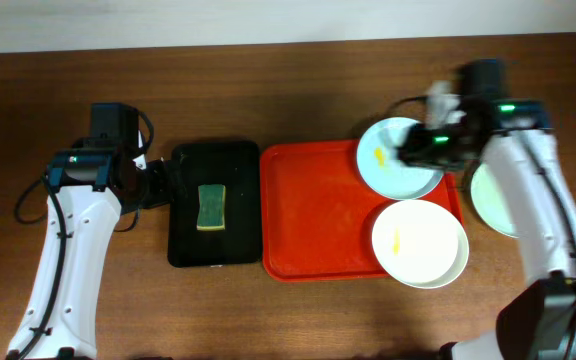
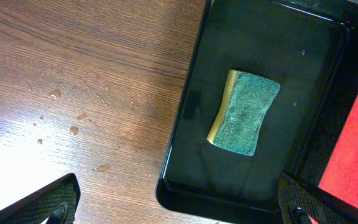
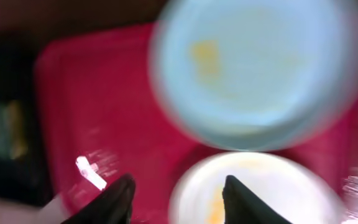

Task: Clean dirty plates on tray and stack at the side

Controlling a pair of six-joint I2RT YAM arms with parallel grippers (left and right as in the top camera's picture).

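The red-orange tray (image 1: pixel 313 215) lies mid-table. On its right side lie two dirty plates with yellow smears: a pale blue one (image 1: pixel 388 170) at the back and a white one (image 1: pixel 420 243) in front. A third plate (image 1: pixel 488 200) lies on the table right of the tray, partly hidden by my right arm. My right gripper (image 1: pixel 415 148) hovers over the blue plate, open and empty. The right wrist view is blurred and shows the open fingers (image 3: pixel 176 199) above the tray (image 3: pixel 92 93), the blue plate (image 3: pixel 260 68) and the white plate (image 3: pixel 272 186). My left gripper (image 1: pixel 158 185) is open.
A black tray (image 1: pixel 213 250) with a green-yellow sponge (image 1: pixel 211 207) lies left of the red tray. In the left wrist view my open fingers (image 2: pixel 179 211) straddle the black tray's (image 2: pixel 260 37) near corner, with the sponge (image 2: pixel 244 112) ahead. Water drops (image 2: pixel 73 129) dot the wood.
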